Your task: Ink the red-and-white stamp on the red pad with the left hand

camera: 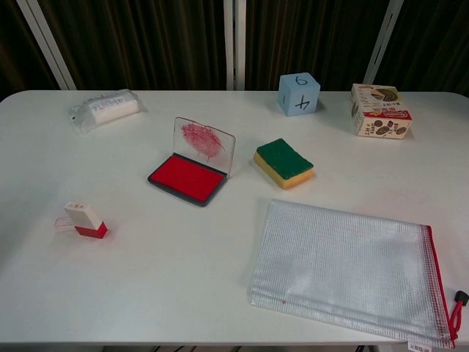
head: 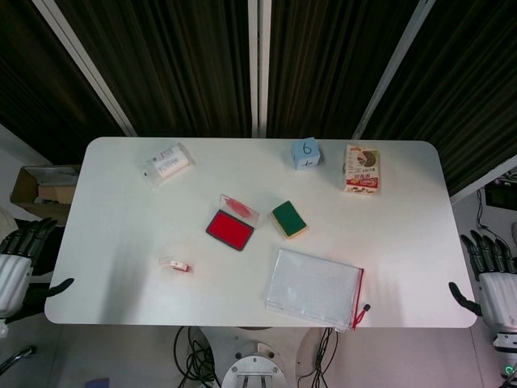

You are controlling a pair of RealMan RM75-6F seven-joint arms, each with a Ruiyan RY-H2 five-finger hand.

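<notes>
**Desk:** Where was the stamp when you looked?

**Me:** From my station I saw the red-and-white stamp (camera: 85, 221) lying on its side on the table (camera: 168, 286), nearer to me than the red pad (camera: 187, 178) and off to its left, well apart from it. It had a white body and a red end, with what looked like a clear cap beside it. Nothing was touching it.

**Desk:** And the hands?

**Me:** Only the head view showed them. My left hand (head: 18, 271) hung off the table's left edge, far from the pad, fingers apart and holding nothing. My right hand (head: 489, 275) sat off the right edge the same way, fingers spread and empty.

**Desk:** What about the containers?

**Me:** Nearest me, right of the pad, lay a clear mesh zip pouch (camera: 344, 268) with a red zipper edge; it lay flat and I could not make out anything inside. The pad's tray was open, its red surface showing, and the clear lid (camera: 204, 144) stood up at its far side, smeared red. Just right of the pad sat a green-and-yellow sponge (camera: 283, 163). Beyond the pad to the left lay a clear wrapped packet (camera: 105, 108); to the right, a blue cube (camera: 298, 93) and a small printed box (camera: 379, 110).
</notes>
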